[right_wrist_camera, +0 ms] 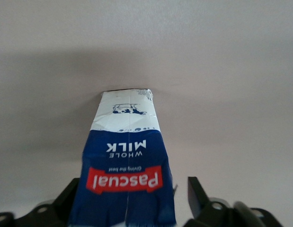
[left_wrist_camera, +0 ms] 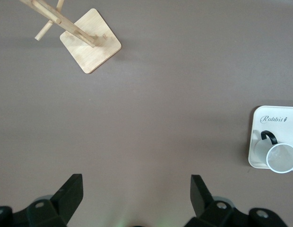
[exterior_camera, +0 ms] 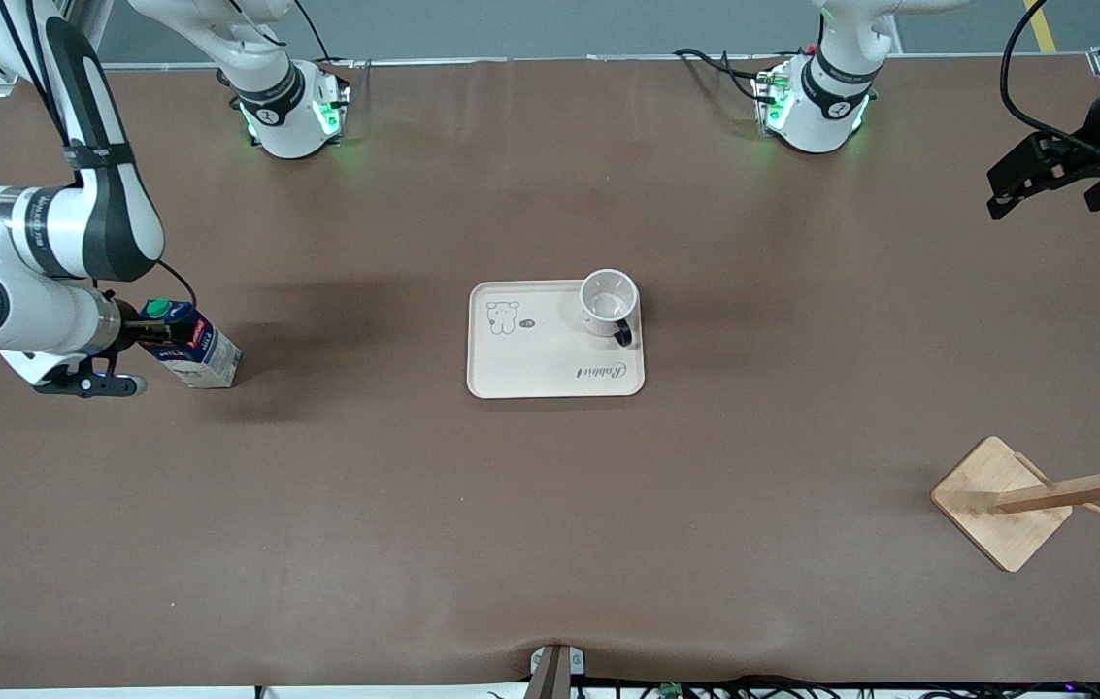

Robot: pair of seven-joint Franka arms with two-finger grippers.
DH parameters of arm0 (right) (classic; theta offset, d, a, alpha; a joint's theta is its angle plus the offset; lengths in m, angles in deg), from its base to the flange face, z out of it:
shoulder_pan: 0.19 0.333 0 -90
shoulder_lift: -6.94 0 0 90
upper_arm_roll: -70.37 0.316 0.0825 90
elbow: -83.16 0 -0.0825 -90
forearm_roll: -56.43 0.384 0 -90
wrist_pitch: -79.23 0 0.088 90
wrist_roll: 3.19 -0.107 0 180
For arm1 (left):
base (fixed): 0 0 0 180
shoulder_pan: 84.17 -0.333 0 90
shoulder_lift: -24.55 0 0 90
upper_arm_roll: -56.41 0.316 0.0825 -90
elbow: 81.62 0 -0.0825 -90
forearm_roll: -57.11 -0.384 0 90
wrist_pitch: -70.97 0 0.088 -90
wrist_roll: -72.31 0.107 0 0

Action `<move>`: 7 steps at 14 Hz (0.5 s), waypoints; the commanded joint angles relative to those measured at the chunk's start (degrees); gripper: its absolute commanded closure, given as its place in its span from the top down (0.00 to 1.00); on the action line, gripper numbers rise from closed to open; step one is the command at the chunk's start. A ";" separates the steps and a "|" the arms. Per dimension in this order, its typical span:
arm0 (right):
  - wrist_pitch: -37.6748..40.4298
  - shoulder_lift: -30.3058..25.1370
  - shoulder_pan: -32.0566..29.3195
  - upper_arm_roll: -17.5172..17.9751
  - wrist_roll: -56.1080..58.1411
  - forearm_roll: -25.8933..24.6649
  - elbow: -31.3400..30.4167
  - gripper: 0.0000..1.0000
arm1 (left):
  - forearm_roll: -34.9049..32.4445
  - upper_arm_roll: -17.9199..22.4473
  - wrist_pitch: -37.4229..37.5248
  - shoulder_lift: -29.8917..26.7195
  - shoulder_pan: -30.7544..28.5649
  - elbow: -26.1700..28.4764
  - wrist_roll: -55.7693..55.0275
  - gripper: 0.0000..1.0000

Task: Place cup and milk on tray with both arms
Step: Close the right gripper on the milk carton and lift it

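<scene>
1. Your cream rectangular tray [exterior_camera: 550, 364] with the dog drawing lies on the brown bench [exterior_camera: 550, 544]; the small white mug [exterior_camera: 607, 301] with its black handle stands on it.
2. The dark-blue milk carton [exterior_camera: 192, 346] stands well apart from the tray, toward the right arm's end.
3. Your right gripper [exterior_camera: 150, 333] has its jaws around the carton's top; you cannot tell whether they press it.
4. Your left gripper [left_wrist_camera: 137, 191] waits above the bench, jaws apart, well away from the tray.
5. The wooden rack [exterior_camera: 1045, 500] stands nearer the front camera than the tray.
</scene>
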 commanded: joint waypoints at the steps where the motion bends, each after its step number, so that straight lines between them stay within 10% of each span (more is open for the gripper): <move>1: -0.50 -1.97 -1.00 1.09 0.87 1.12 -2.70 0.07 | 0.90 0.59 -1.37 -0.60 0.25 1.04 0.89 1.00; 7: 21.10 -1.79 3.74 1.35 0.52 6.75 11.07 0.00 | 0.99 0.59 -1.72 -0.59 0.16 1.04 0.98 1.00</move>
